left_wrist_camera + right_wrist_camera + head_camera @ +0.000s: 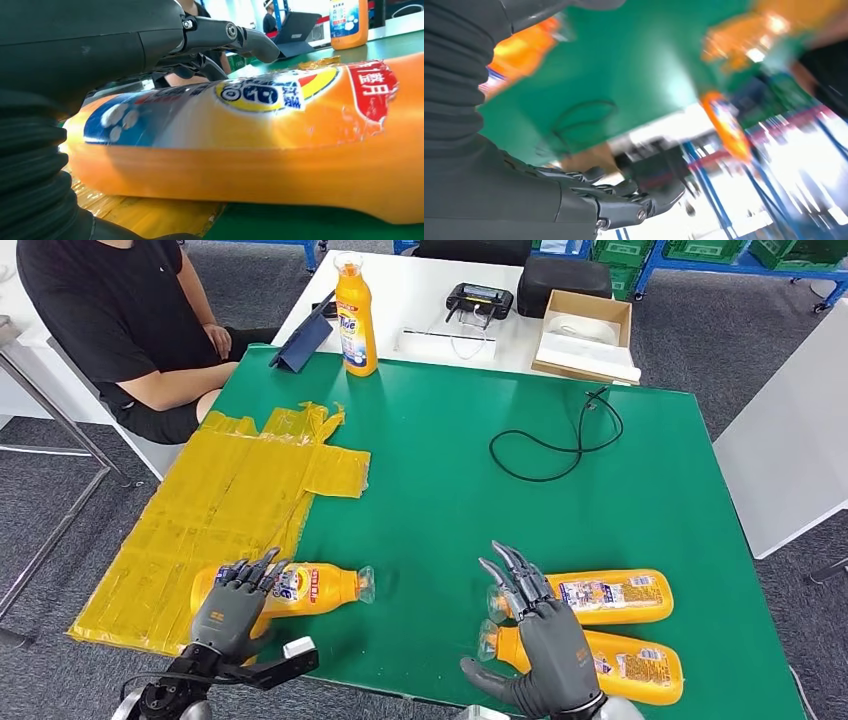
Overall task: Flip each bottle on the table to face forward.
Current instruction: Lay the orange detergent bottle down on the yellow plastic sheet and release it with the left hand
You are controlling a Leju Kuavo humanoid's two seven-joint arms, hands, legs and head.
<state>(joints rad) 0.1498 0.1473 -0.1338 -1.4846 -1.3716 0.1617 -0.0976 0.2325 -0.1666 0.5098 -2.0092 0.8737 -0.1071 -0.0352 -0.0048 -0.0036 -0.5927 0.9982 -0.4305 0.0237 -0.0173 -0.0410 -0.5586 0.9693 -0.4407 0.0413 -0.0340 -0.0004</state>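
So there are three orange detergent bottles lying on their sides at the near edge of the green desk (480, 430). The left bottle (300, 588) rests partly on a sheet of yellow tape strips (230, 500), blue-and-red front label up, clear cap pointing right. The left hand (232, 608) is at its base end, fingers (262, 568) held open just above it; it isn't clamped. The wrist view shows those fingers stretched out above the label.

Over on the right, the upper bottle (605, 596) and lower bottle (600, 664) lie side by side, back labels up, caps pointing left. The right hand (545, 640) hovers over their cap ends, fingers (515, 575) spread, holding nothing.

A fourth bottle (355, 315) stands upright at the far edge. Black cable (560, 445) loops on the green. Behind: a white table with an open cardboard box (585, 335), seated person (120, 320), grey carpet.
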